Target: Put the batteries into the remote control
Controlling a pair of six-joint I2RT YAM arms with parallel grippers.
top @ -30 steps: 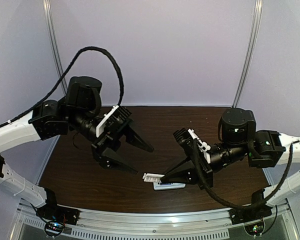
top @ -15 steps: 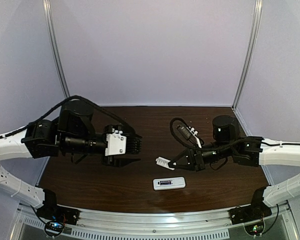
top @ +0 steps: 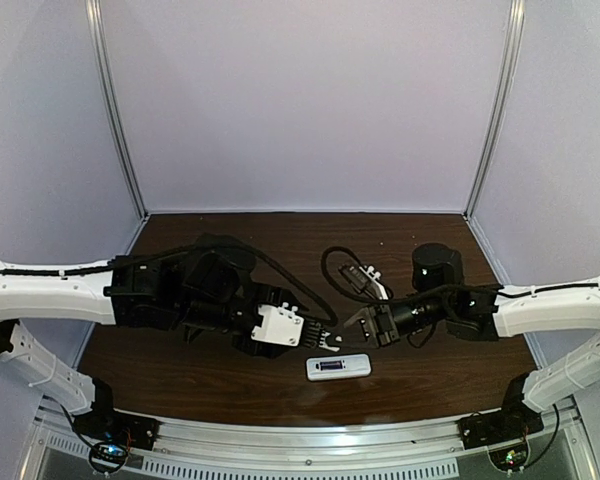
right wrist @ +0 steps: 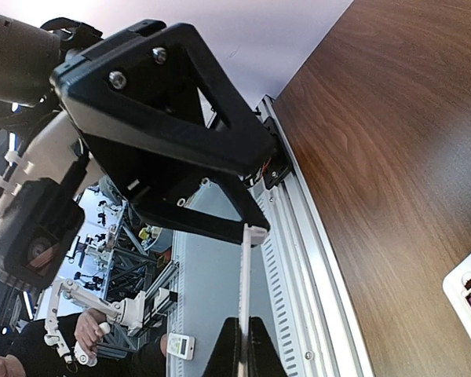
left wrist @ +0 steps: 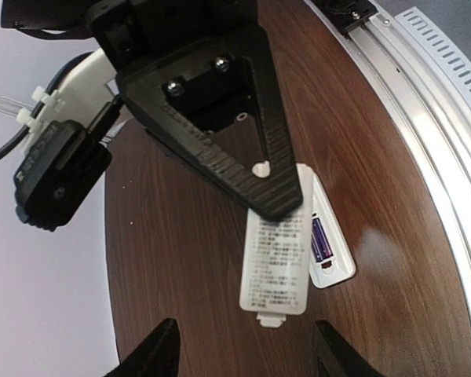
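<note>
On the dark brown wooden tabletop (top: 420, 240) the slim white rectangular plastic remote control (top: 338, 367) lies flat at the 6 o'clock side, near the ribbed aluminium rail (top: 310, 455) along the front edge. It lies back upward with its compartment uncovered. In the left wrist view the purple-blue cylindrical batteries (left wrist: 320, 239) sit side by side inside that compartment, parallel to the remote's long axis. The right gripper (right wrist: 242, 334) is closed tight on a small white rectangular plastic cover piece (left wrist: 276, 267), pinching it by one end; its printed label faces the left wrist camera, and a small tab projects from its free end. From above, the cover piece sits just at 11 o'clock of the remote control. In the left wrist view it overlaps the remote's long edge; whether the two touch cannot be told. The left gripper (left wrist: 247, 353) stands with its jaws parted and holds nothing. Its fingers (left wrist: 161, 353) point at the cover's free end from the 9 o'clock side. The two grippers are nose to nose above the tabletop, just beyond the remote control.
</note>
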